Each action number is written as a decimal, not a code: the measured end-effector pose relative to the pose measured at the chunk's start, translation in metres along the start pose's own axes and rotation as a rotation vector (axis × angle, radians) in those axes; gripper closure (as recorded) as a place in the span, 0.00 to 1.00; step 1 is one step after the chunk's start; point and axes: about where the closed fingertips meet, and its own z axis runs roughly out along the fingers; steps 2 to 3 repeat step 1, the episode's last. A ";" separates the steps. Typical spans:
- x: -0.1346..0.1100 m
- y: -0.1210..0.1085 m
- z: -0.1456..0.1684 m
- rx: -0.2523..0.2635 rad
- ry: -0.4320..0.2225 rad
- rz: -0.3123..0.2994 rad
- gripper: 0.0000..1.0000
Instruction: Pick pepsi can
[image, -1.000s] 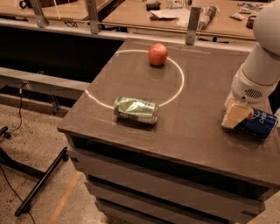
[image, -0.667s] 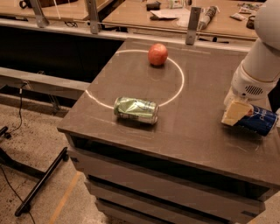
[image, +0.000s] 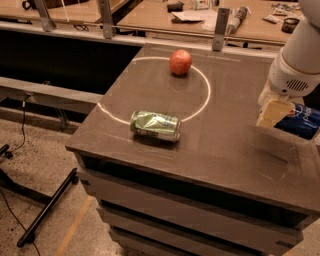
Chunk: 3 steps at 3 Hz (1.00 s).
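The pepsi can (image: 301, 121), dark blue with white lettering, lies on its side at the right edge of the dark table (image: 225, 145). My gripper (image: 272, 114), below the white arm (image: 295, 65), is shut on the can's left end and holds it slightly above the tabletop. A faint shadow falls on the table below it. The right part of the can is cut off by the frame edge.
A dented green and silver can (image: 155, 125) lies on its side at the table's front left. A red apple (image: 180, 62) stands at the back inside a white painted circle. Metal posts and a cluttered bench lie behind. A black stand is on the floor at left.
My gripper and the pepsi can have risen a little together from the tabletop. The green can and the apple have not moved.
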 end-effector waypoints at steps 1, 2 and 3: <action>-0.001 -0.001 -0.003 0.005 -0.001 -0.003 1.00; -0.001 -0.001 -0.003 0.005 -0.001 -0.003 1.00; -0.001 -0.001 -0.003 0.005 -0.001 -0.003 1.00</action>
